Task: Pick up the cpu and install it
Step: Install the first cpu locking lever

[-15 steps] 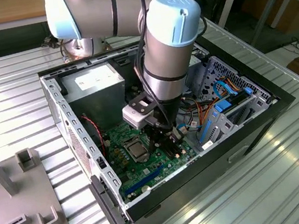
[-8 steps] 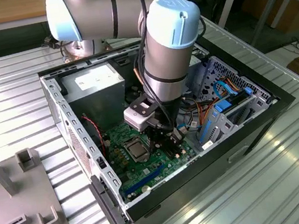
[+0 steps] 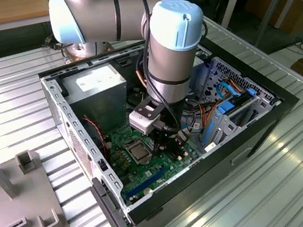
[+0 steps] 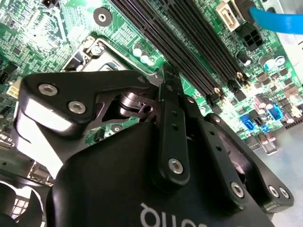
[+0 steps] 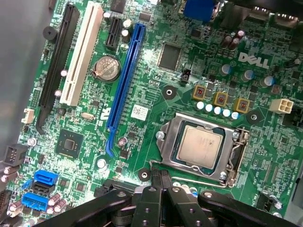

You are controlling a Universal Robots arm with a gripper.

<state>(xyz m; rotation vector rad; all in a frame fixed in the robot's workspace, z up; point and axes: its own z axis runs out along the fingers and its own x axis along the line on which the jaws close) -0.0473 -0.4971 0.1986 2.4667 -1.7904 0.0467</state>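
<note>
The cpu (image 5: pixel 200 145), a small silver-grey square chip, lies flat inside the metal-framed socket (image 5: pixel 166 142) on the green motherboard (image 5: pixel 156 85). In the exterior view the cpu (image 3: pixel 136 149) sits near the middle of the board inside the open computer case. My gripper (image 5: pixel 160 175) hangs low over the board beside the socket, its two black fingers pressed together with nothing between them. In the exterior view the gripper (image 3: pixel 175 144) is just to the right of the socket. The second wrist view has the shut fingertips (image 4: pixel 169 78) near the socket's corner.
The case's metal walls (image 3: pixel 76 132) surround the board. A grey power supply box (image 3: pixel 97 84) stands at the back. Blue cables and a drive cage (image 3: pixel 232 106) fill the exterior view's right side. Black memory slots (image 4: pixel 189 42) run beside the socket. A grey fixture (image 3: pixel 15 200) lies outside the case.
</note>
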